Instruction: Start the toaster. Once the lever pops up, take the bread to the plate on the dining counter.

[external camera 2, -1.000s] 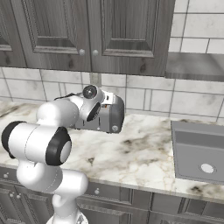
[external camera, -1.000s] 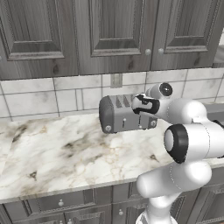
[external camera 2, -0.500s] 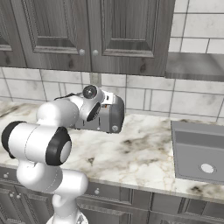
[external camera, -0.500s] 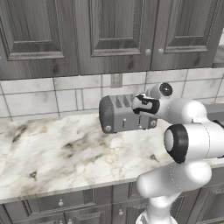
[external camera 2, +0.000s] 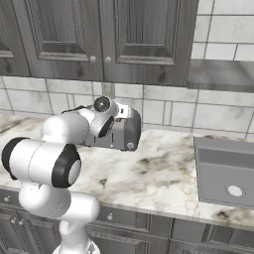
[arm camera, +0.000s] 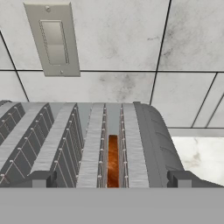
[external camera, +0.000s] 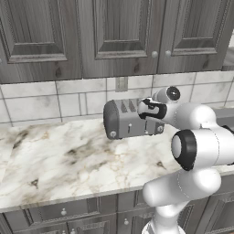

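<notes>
The grey toaster [external camera: 128, 121] stands on the marble worktop against the tiled wall, also seen in the right base view as the toaster [external camera 2: 126, 130]. My gripper [external camera: 146, 109] hovers just over the toaster's top at its right end. In the hand view the toaster [arm camera: 61, 140] lies directly below, and the bread [arm camera: 113, 159] sits down in one slot as a brown strip. My fingertips [arm camera: 41, 178] stand far apart on either side of the slots, so the gripper [arm camera: 111, 179] is open and holds nothing. I cannot make out the lever. The plate and the dining counter are out of view.
Dark grey wall cabinets [external camera: 114, 32] hang low over the worktop [external camera: 59, 160]. A wall switch plate [arm camera: 54, 39] is on the tiles behind the toaster. A sink [external camera 2: 225, 171] is set into the worktop to the right.
</notes>
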